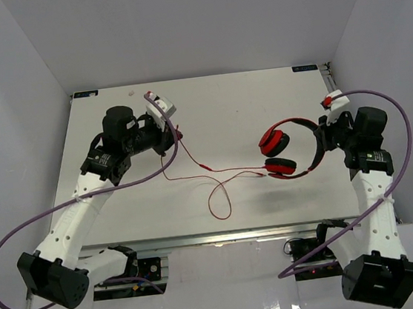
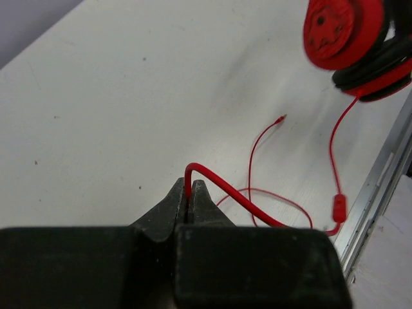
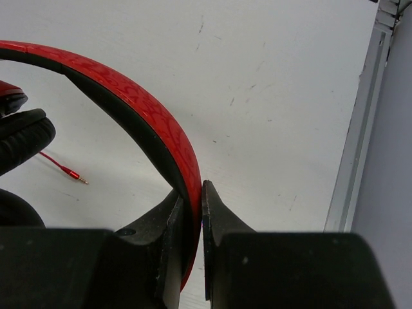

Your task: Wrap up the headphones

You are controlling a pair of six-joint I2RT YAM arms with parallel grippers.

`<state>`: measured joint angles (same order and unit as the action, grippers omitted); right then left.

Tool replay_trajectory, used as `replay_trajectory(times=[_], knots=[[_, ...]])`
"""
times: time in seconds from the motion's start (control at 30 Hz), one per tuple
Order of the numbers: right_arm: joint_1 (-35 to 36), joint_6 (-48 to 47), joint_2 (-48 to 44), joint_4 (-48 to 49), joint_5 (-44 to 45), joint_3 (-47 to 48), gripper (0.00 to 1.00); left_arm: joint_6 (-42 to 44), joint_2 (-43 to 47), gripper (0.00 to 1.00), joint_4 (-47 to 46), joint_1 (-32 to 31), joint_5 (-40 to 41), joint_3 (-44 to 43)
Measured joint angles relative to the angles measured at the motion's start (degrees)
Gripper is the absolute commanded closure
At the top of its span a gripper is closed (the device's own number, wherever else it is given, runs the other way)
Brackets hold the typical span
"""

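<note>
The red headphones (image 1: pixel 286 149) are held up over the right half of the table, earcups toward the middle. My right gripper (image 1: pixel 321 135) is shut on their red and black headband (image 3: pixel 154 122). The thin red cable (image 1: pixel 218 190) runs from the lower earcup leftward and rises to my left gripper, then comes down and makes a loop near the front edge. My left gripper (image 2: pixel 189 187) is shut on the cable (image 2: pixel 225 187), which bends over the fingertips. The cable's plug end (image 2: pixel 280 118) lies on the table and also shows in the right wrist view (image 3: pixel 76 176). An earcup (image 2: pixel 341 32) shows at the upper right of the left wrist view.
The white table (image 1: pixel 231 107) has a metal rail along its front edge (image 1: pixel 231 235) and right edge (image 3: pixel 360 129). Purple robot cables (image 1: pixel 22 235) hang beside both arms. White walls enclose the back and sides.
</note>
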<state>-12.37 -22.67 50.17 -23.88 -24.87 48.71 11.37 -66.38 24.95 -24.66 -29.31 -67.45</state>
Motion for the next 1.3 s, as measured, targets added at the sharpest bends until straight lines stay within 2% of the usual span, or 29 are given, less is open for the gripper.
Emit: replay_trajectory(times=[0.13,0.27,0.47,0.6,0.8,1.03,1.3], knots=[[9.1,-0.7,2.1,1.0,5.8,-1.3,0.92,-1.6,-3.3,1.0,2.0,-2.5,-1.1,-10.5],[20.6,-1.4,4.5,1.5,11.2,-1.7,0.92,-2.1,-9.9,1.0,4.4,-9.0,0.1,-22.1],[31.0,-1.7,10.7,2.1,18.1,-0.2,0.92,-2.4,-18.0,1.0,7.9,-14.7,1.7,-31.9],[33.3,-1.6,14.1,3.3,19.5,1.1,0.92,-2.4,-21.6,1.0,9.4,-15.0,2.7,-35.4],[36.1,-1.8,14.0,4.1,17.6,1.2,0.92,-2.3,-26.7,1.0,10.2,-15.0,5.6,-41.4],[37.5,-2.4,9.3,3.7,9.9,1.1,0.92,-2.2,-35.9,1.0,10.4,-14.8,9.2,-49.0],[37.6,-3.2,2.6,2.1,1.2,1.1,0.92,-2.8,-41.2,1.0,10.6,-12.3,10.1,-48.6]])
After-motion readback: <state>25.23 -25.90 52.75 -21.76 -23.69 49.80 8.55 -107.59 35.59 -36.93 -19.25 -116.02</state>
